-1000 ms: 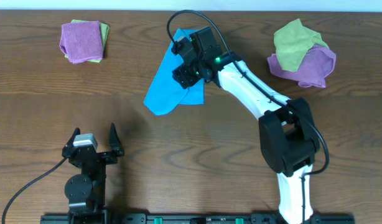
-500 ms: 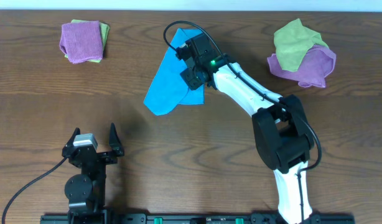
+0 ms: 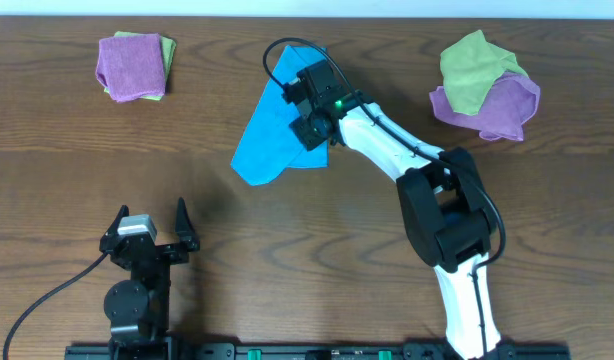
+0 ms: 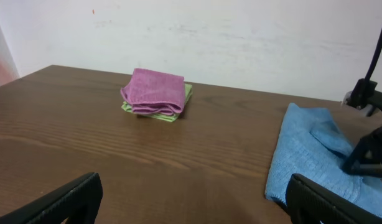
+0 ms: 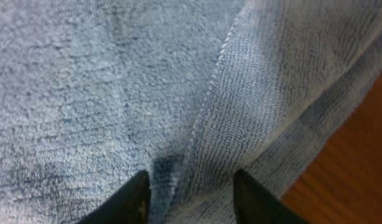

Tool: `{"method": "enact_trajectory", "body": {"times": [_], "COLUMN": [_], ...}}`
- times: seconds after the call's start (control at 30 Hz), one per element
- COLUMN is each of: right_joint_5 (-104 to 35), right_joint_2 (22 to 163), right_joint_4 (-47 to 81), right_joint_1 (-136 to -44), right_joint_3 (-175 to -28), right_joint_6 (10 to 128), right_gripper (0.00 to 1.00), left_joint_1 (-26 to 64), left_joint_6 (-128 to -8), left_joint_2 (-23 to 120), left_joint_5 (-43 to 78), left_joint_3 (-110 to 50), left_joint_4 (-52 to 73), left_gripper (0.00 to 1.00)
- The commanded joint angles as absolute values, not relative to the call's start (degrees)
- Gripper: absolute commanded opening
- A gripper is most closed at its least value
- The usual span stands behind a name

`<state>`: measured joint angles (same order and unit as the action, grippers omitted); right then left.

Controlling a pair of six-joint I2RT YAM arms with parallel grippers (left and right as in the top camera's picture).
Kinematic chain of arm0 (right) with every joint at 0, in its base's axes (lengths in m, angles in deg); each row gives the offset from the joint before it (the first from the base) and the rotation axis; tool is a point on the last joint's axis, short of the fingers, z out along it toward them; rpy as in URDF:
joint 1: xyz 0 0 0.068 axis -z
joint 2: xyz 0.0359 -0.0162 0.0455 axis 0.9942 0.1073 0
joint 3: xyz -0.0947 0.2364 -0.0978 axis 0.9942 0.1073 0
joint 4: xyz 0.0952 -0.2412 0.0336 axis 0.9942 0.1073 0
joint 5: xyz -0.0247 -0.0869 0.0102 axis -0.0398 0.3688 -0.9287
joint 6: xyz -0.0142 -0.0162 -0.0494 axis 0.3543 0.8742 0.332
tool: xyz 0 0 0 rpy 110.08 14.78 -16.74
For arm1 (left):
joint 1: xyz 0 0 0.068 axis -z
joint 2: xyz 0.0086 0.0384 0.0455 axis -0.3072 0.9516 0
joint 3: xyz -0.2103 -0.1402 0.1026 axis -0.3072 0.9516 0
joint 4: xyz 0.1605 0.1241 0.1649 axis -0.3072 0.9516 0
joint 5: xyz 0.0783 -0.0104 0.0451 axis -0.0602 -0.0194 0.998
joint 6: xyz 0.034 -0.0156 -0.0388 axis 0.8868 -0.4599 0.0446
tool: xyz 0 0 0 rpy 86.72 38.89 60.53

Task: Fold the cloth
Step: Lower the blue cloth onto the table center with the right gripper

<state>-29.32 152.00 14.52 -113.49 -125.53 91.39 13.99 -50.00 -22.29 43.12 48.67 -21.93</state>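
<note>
Dark wooden surface (image 3: 317,230) meets a white wall (image 4: 241,37). Left gripper (image 3: 150,210), lower left: jaws wide, empty. Right gripper (image 5: 191,193): jaws parted astride a fold of the cloth (image 3: 267,140).

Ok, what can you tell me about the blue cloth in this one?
The cloth is bright sky blue with a fuzzy, towel-like pile and a stitched hem. It lies on the wooden table, far centre, loosely doubled into an uneven long shape with one layer lapping another. The right pincer sits on its right side, fingers open astride the hem.
</note>
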Motion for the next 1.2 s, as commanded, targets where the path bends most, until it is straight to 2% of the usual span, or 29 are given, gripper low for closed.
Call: {"method": "enact_trajectory", "body": {"times": [0.0, 0.13, 0.4, 0.5, 0.53, 0.57, 0.6, 0.63, 0.73, 0.87, 0.97, 1.03, 1.07, 1.1, 1.13, 1.17], "right_joint_5": [-29.7, -29.72, -29.81, -35.95, -43.27, -52.71, -59.77, -60.4, -50.92, -47.01, -31.79, -28.65, -28.41, -28.36, -28.01, -27.9], "right_joint_2": [152.22, 152.2, 152.16, 152.16, 152.16, 152.16, 152.16, 152.16, 152.16, 152.16, 152.16, 152.18, 152.2, 152.2, 152.2, 152.2], "right_joint_4": [13.97, 12.29, 13.93, 13.9, 14.08, 14.23, 14.78, 15.92, 18.56, 21.1, 23.7, 25.51, 26.6, 27.52, 28.02, 28.35], "right_joint_1": [-113.47, -113.51, -117.69, -120.72, -121.66, -122.45, -122.97, -123.28, -123.08, -120.57, -118.58, -117.27, -116.61, -115.96, -115.39, -114.8], "right_joint_3": [-125.99, -126.06, -135.48, -138.89, -139.48, -139.65, -139.65, -139.61, -139.61, -139.61, -139.61, -139.54, -139.3, -138.6, -137.77, -137.16], "right_joint_6": [91.07, 91.02, 89.36, 89.45, 90.28, 92.68, 96.42, 98.85, 98.13, 97.14, 90.8, 91.18, 92.29, 93.41, 93.49, 93.49], "right_gripper": [0.25, 0.01, 0.01, 0.01, 0.05, 0.18, 0.58, 0.99, 0.99, 0.99, 0.99, 0.99, 0.93, 0.81, 0.54, 0.37], "left_joint_1": [14.27, 14.27, 14.27, 14.27, 14.27, 14.27, 14.27, 14.27, 14.27, 14.27, 14.27, 14.27, 14.27, 14.27, 14.27, 14.27], "left_joint_6": [-50.2, -50.2, -50.2, -50.18, -50.18, -50.2, -50.2, -50.2, -50.2, -50.2, -50.2, -50.2, -50.18, -50.2, -50.2, -50.2], "left_joint_2": [-22.6, -22.6, -22.6, -22.6, -22.6, -22.6, -22.6, -22.6, -22.6, -22.6, -22.6, -22.6, -22.6, -22.6, -22.6, -22.6], "left_joint_5": [43.77, 43.77, 43.77, 43.77, 43.77, 43.77, 43.77, 43.77, 43.77, 43.77, 43.77, 43.77, 43.77, 43.77, 43.77, 43.77], "left_joint_3": [49.69, 49.69, 49.67, 49.69, 49.69, 49.67, 49.69, 49.67, 49.67, 49.67, 49.69, 49.69, 49.67, 49.67, 49.67, 49.69], "left_joint_4": [-19.13, -19.13, -19.13, -19.13, -19.13, -19.13, -19.13, -19.13, -19.13, -19.13, -19.13, -19.13, -19.13, -19.13, -19.13, -19.13], "left_gripper": [0.95, 0.96, 0.95, 0.95, 0.95, 0.96, 0.95, 0.96, 0.95, 0.95, 0.95, 0.95, 0.96, 0.95, 0.95, 0.95]}}
